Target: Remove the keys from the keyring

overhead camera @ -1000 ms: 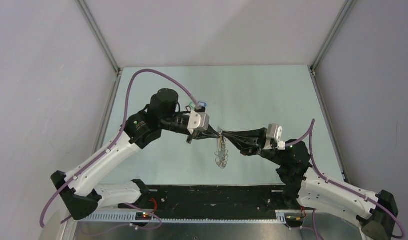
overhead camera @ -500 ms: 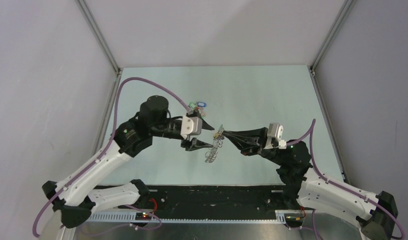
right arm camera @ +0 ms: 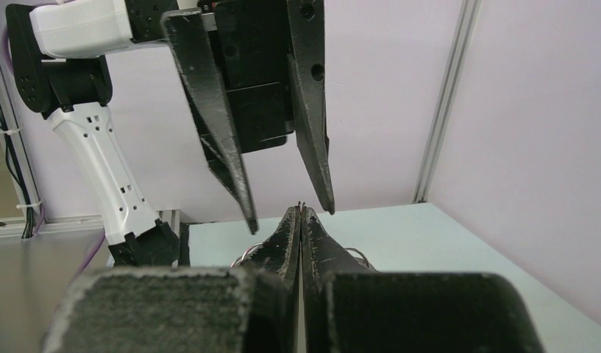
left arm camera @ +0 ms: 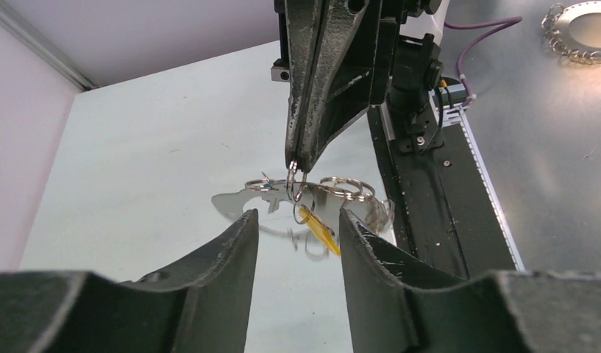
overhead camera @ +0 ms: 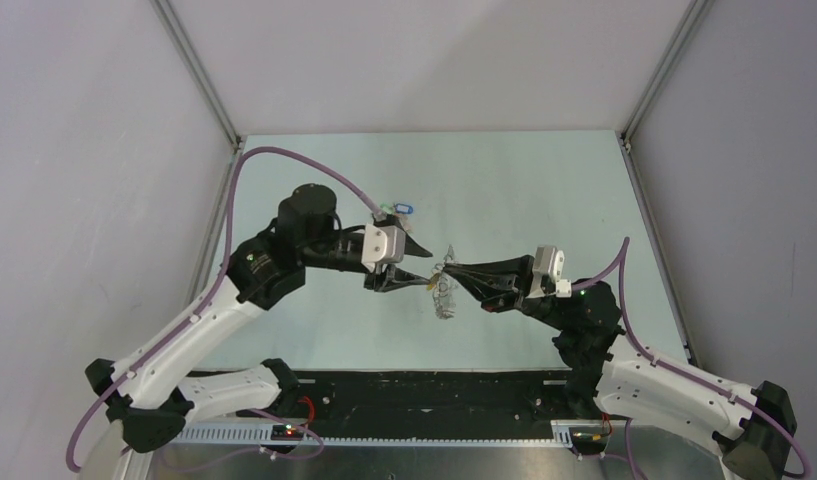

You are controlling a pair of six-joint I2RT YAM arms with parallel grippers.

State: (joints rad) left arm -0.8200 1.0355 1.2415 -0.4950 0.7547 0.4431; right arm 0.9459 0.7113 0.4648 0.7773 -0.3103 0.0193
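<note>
Pinches wiry silvery keyring (left arm camera: 341, 187) between tapered black right fingers (left arm camera: 312, 110); holds rough left fingers (left arm camera: 223, 272) apart, empty, around slim orange tag (left arm camera: 317, 229).

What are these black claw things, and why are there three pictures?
They are the grippers of two robot arms bolted to a table. One picture looks down from above. The other two come from a camera on each wrist, so each sees its own fingers. The right gripper is shut, pinching the keyring, a bunch of silvery rings hanging from its tips. A key with an orange tag dangles there. The left gripper is open, close in front of it. More coloured tags lie on the table beyond the left arm.
</note>
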